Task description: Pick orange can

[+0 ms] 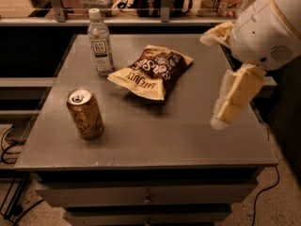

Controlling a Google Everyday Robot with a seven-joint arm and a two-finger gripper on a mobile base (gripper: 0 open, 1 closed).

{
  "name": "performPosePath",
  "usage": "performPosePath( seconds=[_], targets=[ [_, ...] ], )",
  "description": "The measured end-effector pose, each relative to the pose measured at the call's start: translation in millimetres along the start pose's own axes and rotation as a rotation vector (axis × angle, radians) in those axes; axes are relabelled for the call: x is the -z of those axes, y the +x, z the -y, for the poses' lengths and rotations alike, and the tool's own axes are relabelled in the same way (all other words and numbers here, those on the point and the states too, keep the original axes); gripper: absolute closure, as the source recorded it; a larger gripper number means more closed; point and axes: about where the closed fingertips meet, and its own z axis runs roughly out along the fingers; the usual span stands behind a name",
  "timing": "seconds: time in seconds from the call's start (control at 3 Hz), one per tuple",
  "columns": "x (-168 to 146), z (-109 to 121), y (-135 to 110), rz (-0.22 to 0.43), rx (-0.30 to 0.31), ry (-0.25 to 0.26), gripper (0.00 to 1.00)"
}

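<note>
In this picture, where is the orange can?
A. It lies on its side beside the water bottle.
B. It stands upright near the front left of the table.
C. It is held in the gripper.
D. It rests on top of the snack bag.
B: the orange can stands upright at the front left of the table, apart from the snack bag and the water bottle; the gripper hangs over the right side, away from it.
</note>
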Motion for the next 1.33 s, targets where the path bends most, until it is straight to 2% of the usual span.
performPosePath(
  seconds=[0.33,0.67,1.0,1.33],
  targets=[
    [1,-2,-10,0.029,0.007,-0.005,0.0],
    [-20,0,-9,0.088,-0.013,-0.028,0.0],
    [-56,9,-30,0.192,0.013,-0.069,0.0],
    [-88,18,-65,0.285,0.072,-0.114,0.0]
  ],
)
